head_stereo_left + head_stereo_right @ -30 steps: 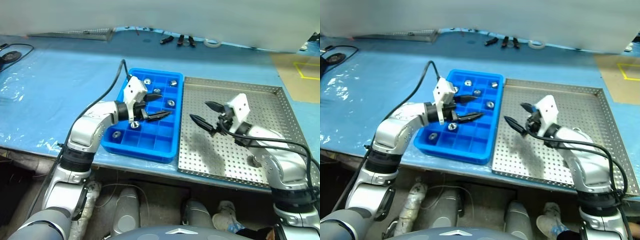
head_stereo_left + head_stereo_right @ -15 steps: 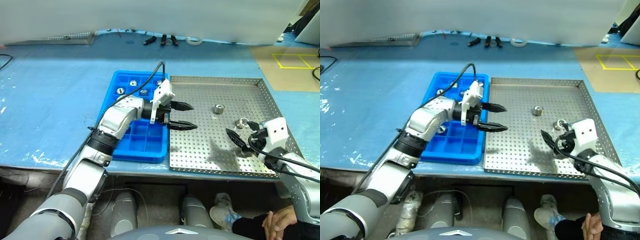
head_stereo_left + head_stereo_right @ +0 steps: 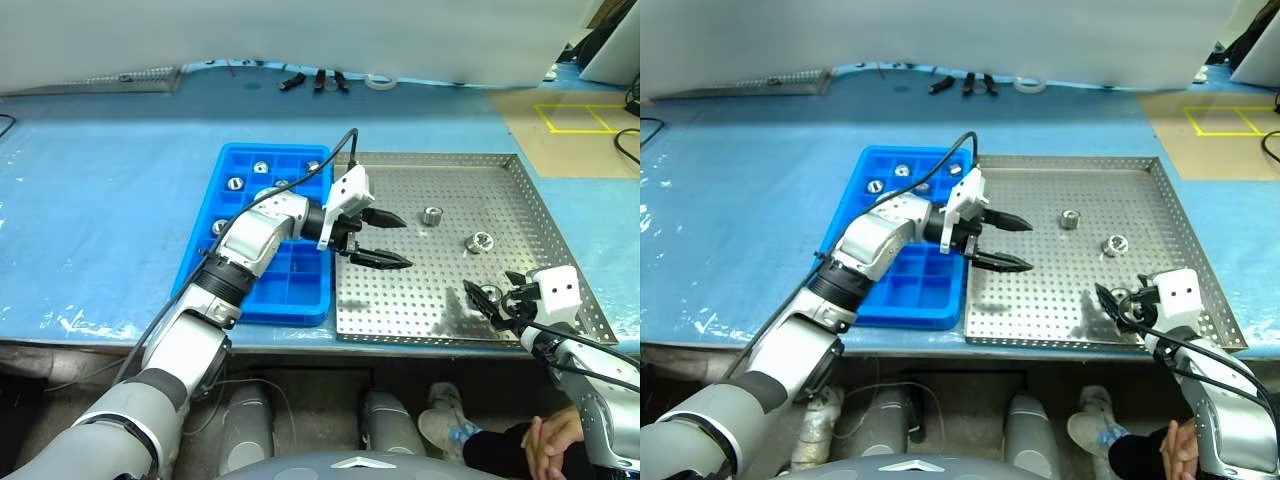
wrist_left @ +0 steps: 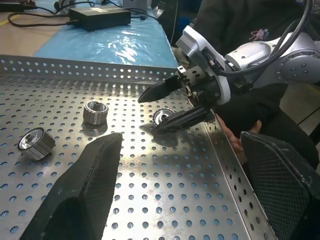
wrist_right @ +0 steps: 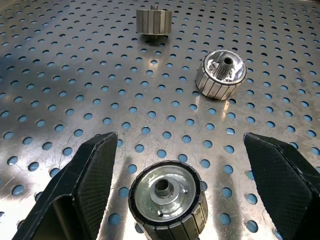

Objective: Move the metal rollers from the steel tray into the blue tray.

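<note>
I see a worktop (image 3: 100, 200) under pale blue film. On it the steel tray (image 3: 500, 170) lies beside the blue tray (image 3: 205, 250). My left gripper (image 3: 385, 240) hangs with jaws apart; so does my right gripper (image 5: 170, 150), with one of the metal rollers (image 5: 167, 197) between its fingers. It looks hard, heavy and slippery, so I would pinch its ribbed sides.

You had the desk (image 3: 110, 190) wrapped in pale blue sheeting. On it the blue tray (image 3: 203, 285) and the steel tray (image 3: 520, 180) lay side by side, edges touching, with a tape roll (image 3: 379, 82) and dark tools (image 3: 318, 79) along the far edge.
</note>
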Controlling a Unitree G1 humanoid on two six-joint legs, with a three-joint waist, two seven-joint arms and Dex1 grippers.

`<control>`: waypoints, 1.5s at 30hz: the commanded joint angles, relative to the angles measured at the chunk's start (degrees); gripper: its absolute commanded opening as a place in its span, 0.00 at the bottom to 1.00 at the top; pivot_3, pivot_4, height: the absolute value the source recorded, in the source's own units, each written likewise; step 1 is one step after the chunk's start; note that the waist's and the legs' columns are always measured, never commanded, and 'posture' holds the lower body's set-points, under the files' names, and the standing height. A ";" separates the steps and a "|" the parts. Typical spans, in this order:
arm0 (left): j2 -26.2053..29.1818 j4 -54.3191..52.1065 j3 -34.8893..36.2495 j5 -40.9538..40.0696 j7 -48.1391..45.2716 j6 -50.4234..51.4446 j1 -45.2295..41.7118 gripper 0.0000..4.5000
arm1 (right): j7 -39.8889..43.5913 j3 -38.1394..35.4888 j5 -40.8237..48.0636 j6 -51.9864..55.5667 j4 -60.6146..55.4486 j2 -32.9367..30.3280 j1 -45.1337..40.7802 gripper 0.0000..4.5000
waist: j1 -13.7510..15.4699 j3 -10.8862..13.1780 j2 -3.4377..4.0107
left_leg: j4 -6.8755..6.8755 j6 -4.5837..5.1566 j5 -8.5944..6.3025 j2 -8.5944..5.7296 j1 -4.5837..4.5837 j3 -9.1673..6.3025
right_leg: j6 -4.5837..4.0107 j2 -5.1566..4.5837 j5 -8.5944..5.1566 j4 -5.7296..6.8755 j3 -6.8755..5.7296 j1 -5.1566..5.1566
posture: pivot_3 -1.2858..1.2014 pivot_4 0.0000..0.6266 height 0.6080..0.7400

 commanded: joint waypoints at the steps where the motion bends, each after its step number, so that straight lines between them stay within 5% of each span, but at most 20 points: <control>1: -0.05 -2.15 0.75 -0.07 0.72 0.09 -0.09 0.89 | 0.60 0.36 -0.69 -0.39 1.62 -0.45 0.53 0.95 | 0.20 0.00 0.00 | 0.01 0.01 0.00 -0.01 0.00 0.00 | 0.00 0.00 0.00 0.00 0.00 0.01 | 0.40 0.24 1.00; 8: 0.03 -2.55 1.00 0.33 2.85 -0.16 0.37 0.89 | 1.16 -2.27 3.11 3.75 1.75 -1.22 -3.15 0.95 | 0.06 0.00 -0.01 | 0.07 0.05 -0.03 -0.01 0.01 0.00 | 0.00 -0.01 0.00 0.00 0.00 0.05 | 0.40 0.24 1.00; 19: -0.70 -3.74 1.71 -0.17 5.86 0.71 1.75 0.89 | 11.04 -8.20 20.61 21.89 -4.67 -16.36 -16.28 0.95 | 0.23 -0.03 0.05 | 0.07 0.07 -0.03 0.01 0.06 0.02 | -0.04 0.00 0.02 0.03 0.08 0.04 | 0.41 0.24 1.00; 27: -1.01 -4.93 1.93 -0.38 7.35 1.58 2.77 0.89 | 20.52 -5.34 15.54 20.60 3.80 -25.38 -9.48 0.95 | 2.10 -0.02 0.04 | 0.10 0.25 -0.03 -0.02 0.00 0.04 | -0.05 -0.10 0.01 -0.05 0.08 0.12 | 0.42 0.24 1.00; 45: -1.05 -5.18 1.86 -0.09 7.37 2.36 2.71 0.89 | 23.59 -0.28 8.55 14.30 11.16 -21.52 -4.50 0.95 | 1.28 -0.02 0.05 | 0.13 0.21 -0.10 -0.04 0.04 0.14 | -0.04 -0.10 0.01 -0.03 0.06 0.05 | 0.41 0.24 1.00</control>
